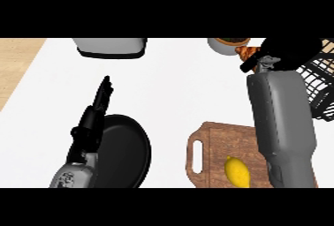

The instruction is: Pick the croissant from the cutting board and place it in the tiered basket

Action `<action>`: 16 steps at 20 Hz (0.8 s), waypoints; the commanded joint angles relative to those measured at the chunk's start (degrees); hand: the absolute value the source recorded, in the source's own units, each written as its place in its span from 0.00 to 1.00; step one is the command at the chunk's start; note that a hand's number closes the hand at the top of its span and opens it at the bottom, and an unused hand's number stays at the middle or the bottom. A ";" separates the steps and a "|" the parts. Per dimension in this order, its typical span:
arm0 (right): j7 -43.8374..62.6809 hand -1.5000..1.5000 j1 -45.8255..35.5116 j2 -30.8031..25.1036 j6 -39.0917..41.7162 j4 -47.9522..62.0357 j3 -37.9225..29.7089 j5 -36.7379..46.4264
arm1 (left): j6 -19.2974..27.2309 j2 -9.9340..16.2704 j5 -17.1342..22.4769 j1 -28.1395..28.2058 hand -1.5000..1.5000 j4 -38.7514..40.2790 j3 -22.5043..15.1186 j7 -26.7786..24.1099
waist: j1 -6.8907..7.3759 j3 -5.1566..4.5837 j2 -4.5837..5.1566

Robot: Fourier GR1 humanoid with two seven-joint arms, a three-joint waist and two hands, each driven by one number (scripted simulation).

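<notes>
Grey forearm of the right arm crosses the cutting board [215, 150], its right hand [277, 53] curled around the croissant [245, 53] just beside the tiered basket [321, 84]. Left hand [98, 106] rests fingers straight, beside a black pan [124, 152]. Lemon [237, 172] lies on the board.

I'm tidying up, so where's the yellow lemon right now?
In the head view, the yellow lemon lies on the brown wooden cutting board at lower right, beside the right forearm.
</notes>
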 commanded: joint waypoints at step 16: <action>4.89 1.00 -22.72 -7.94 -6.11 13.54 -15.38 2.94 | 1.13 -1.12 -0.99 1.60 0.50 -2.72 -1.38 2.12 | -1.17 0.11 0.03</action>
